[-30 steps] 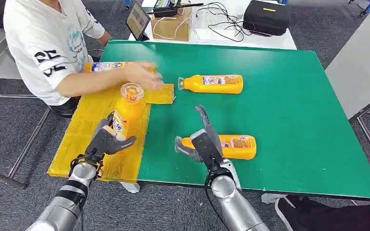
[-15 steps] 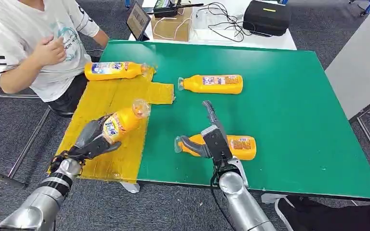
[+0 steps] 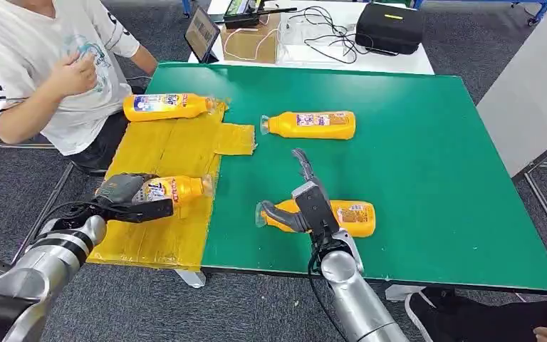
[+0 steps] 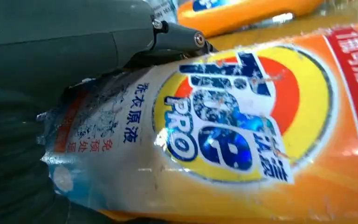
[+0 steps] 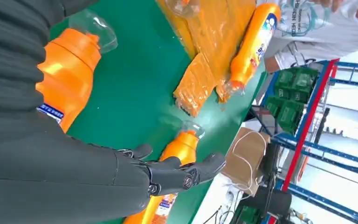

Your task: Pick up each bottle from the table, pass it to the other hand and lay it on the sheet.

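My left hand grips an orange detergent bottle by its base. The bottle lies on its side low over the yellow sheet, cap toward the table; its label is close up in the left wrist view beside the hand. My right hand is open, fingers spread, over the neck end of a second bottle lying on the green table. That bottle shows under the hand. A third bottle lies further back on the table. Another bottle lies on the sheet's far end.
A person in a white shirt sits at the table's left, beside the sheet, hand held to the chest. A tablet, cardboard box, cables and a black case stand behind the table. A white surface is at right.
My left hand has swung the bottle from upright down onto its side and moved left over the sheet. The person's hand pulled back from the sheet. My right hand barely moved.
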Action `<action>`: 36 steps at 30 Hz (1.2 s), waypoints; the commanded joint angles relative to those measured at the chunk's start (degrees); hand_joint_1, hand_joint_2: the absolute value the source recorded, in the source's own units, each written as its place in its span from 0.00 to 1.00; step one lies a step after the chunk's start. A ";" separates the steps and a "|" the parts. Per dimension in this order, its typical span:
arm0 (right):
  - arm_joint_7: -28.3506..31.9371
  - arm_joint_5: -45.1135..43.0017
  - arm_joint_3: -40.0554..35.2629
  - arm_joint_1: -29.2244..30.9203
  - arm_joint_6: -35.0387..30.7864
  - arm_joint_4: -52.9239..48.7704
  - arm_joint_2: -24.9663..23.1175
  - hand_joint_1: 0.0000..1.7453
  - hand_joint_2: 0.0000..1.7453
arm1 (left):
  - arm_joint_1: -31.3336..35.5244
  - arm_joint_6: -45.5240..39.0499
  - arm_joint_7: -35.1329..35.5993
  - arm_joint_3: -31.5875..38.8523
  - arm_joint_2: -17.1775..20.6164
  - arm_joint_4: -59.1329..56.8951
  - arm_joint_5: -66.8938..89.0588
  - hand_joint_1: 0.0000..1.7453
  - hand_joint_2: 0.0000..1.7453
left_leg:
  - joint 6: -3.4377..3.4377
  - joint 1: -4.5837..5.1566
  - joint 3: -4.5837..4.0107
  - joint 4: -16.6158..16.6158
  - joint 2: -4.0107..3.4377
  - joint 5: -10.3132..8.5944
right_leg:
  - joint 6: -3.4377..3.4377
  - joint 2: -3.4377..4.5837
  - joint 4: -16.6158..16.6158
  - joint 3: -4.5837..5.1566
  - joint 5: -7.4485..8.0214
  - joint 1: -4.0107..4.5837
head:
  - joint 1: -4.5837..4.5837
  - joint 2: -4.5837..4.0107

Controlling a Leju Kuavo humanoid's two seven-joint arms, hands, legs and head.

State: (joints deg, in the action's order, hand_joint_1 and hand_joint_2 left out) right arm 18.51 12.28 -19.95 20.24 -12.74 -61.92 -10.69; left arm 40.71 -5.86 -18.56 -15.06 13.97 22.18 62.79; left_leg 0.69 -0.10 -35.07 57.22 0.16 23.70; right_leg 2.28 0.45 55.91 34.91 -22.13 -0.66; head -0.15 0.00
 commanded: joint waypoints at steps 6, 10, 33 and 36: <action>-1.54 2.22 -2.76 5.10 0.45 8.77 1.00 0.00 1.00 | -1.52 2.26 -0.69 -4.01 0.23 -6.67 0.04 0.00 1.00 | -0.02 0.03 0.26 -0.09 -0.15 0.03 | -0.04 0.13 -0.05 -0.16 -0.01 -0.02 | 0.00 0.02; -1.54 2.22 -2.76 5.10 0.45 8.77 1.00 0.00 1.00 | -1.52 2.26 -0.69 -4.01 0.23 -6.67 0.04 0.00 1.00 | -0.03 0.02 0.32 -0.11 -0.18 0.06 | -0.06 0.15 -0.08 -0.24 -0.03 -0.01 | 0.02 0.00; -13.47 26.95 -3.33 9.58 -1.67 17.39 11.32 0.00 1.00 | -12.58 -4.40 -20.95 12.95 -3.45 3.94 -19.50 0.00 0.00 | 0.00 0.17 0.26 -0.09 0.03 0.02 | -0.02 -0.02 -0.08 -0.24 -0.05 -0.17 | 0.00 0.00; -14.75 29.26 -3.43 9.39 -0.95 16.11 12.99 0.00 1.00 | -15.78 0.30 -21.44 14.67 -4.29 11.34 -26.99 0.00 0.00 | 0.02 0.17 0.21 -0.06 0.03 0.02 | -0.01 -0.03 -0.06 -0.20 -0.06 -0.17 | 0.00 0.00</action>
State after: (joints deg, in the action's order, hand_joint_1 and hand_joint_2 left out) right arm 5.79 38.25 -22.73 26.42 -15.06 -49.51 -1.64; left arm 33.05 -12.59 -38.06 -7.23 13.33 25.25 45.35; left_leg 0.71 0.01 -35.02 57.23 0.27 23.68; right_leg 2.29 0.38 55.90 34.84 -22.15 -0.79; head -0.15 0.00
